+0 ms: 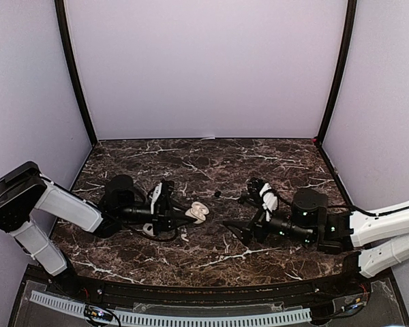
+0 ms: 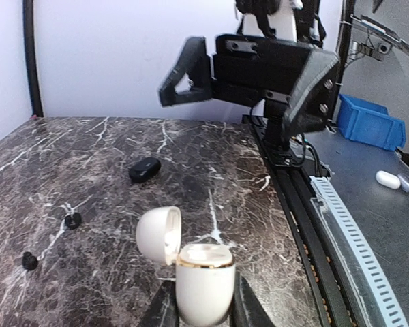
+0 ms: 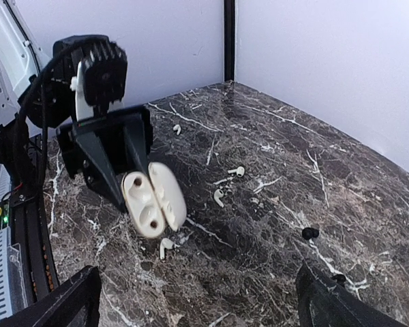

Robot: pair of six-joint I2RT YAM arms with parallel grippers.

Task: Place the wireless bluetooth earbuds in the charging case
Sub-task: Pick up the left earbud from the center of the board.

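My left gripper (image 2: pixel 204 303) is shut on a white charging case (image 2: pixel 204 289), held upright with its lid (image 2: pixel 158 235) swung open to the left. From the right wrist view the same case (image 3: pixel 152 201) shows two empty wells. White stemmed earbuds lie on the marble: one just below the case (image 3: pixel 165 246), two further out (image 3: pixel 219 197) (image 3: pixel 237 171). Two black earbuds (image 2: pixel 72 219) (image 2: pixel 30 260) lie to the right of the case. My right gripper (image 3: pixel 201 306) is open and empty, facing the case from the right (image 1: pixel 235 231).
A black pebble-like case (image 2: pixel 144 169) lies on the marble beyond the white one. Another white earbud (image 3: pixel 177 128) sits near the far side. Off the table's near edge are a ribbed cable strip (image 2: pixel 347 238) and a blue bin (image 2: pixel 368 122).
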